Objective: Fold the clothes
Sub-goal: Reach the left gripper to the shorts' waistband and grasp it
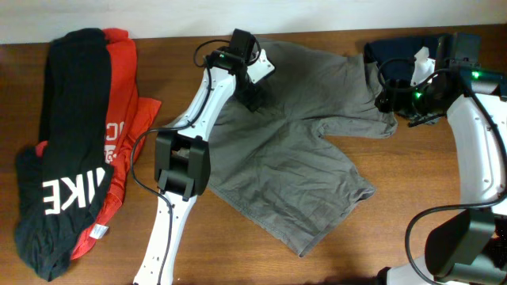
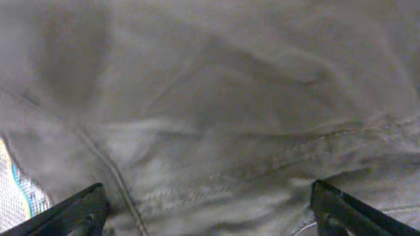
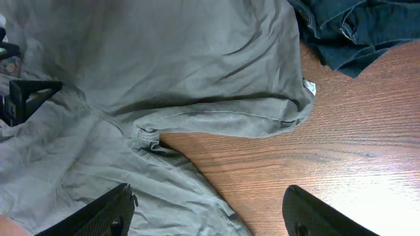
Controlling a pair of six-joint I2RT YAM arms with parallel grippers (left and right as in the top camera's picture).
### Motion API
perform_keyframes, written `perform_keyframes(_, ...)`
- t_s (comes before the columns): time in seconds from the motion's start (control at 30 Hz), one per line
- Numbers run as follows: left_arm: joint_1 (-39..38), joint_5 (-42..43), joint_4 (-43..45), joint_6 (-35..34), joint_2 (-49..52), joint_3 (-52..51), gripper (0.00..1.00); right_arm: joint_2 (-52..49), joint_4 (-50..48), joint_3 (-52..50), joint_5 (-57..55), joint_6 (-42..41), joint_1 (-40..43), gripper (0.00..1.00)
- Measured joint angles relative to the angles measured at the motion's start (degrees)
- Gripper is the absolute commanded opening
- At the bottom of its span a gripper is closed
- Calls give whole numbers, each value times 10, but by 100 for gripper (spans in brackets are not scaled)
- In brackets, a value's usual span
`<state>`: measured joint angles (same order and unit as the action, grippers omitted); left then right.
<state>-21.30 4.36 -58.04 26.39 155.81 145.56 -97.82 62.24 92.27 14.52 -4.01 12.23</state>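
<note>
Left end effector (image 2: 209, 208) — shorts (image 2: 216, 118) directly beneath

Has smooth white shells along the left arm (image 1: 207, 99) and the right arm (image 1: 485, 146), with boxy black blocks at the joints. Carries thin black cables (image 1: 139, 162) that loop beside each arm. Shows small green lights (image 1: 417, 94) near the right hand (image 1: 400, 104). Ends in black, wedge-shaped fingers (image 3: 308, 213); left hand (image 1: 253, 95) also black, below a white wrist piece (image 1: 264, 68).
</note>
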Motion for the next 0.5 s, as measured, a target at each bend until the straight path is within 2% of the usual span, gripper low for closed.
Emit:
perform_keyframes(0.13,18,-3,-7,-85,3,3,99,0,0,0,0,0,-9,77)
perform_keyframes(0.2,47,-18,-11,-146,3,4,99,0,-1,0,0,0,-20,77)
perform_keyframes(0.37,128,-44,-48,-244,3,11,99,0,-12,0,0,0,-38,78)
perform_keyframes(0.5,173,11,-78,-276,3,21,99,-2,-16,0,0,0,-42,77)
